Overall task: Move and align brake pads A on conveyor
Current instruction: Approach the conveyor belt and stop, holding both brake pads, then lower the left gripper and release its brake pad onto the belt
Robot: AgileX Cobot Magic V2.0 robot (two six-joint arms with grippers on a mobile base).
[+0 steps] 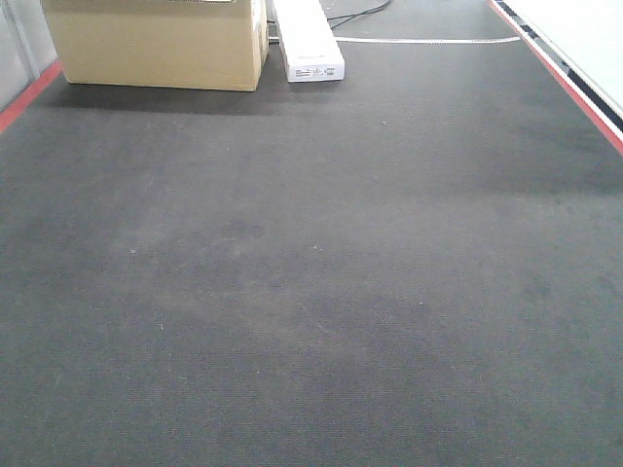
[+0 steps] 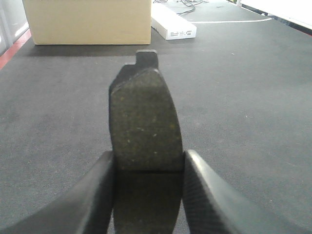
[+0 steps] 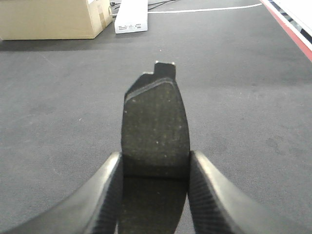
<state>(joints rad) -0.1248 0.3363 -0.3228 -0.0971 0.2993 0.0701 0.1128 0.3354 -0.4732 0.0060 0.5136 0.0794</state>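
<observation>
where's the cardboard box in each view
Front: cardboard box top left, cut by the top edge.
Left wrist: top left, beyond the left pad.
Right wrist: top left corner, beyond the right pad.
Shared: white box just right of it.

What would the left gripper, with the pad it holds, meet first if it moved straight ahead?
Nothing near: only bare conveyor lies ahead of the held brake pad. Farther on, probably the cardboard box, though depth is unclear.
</observation>
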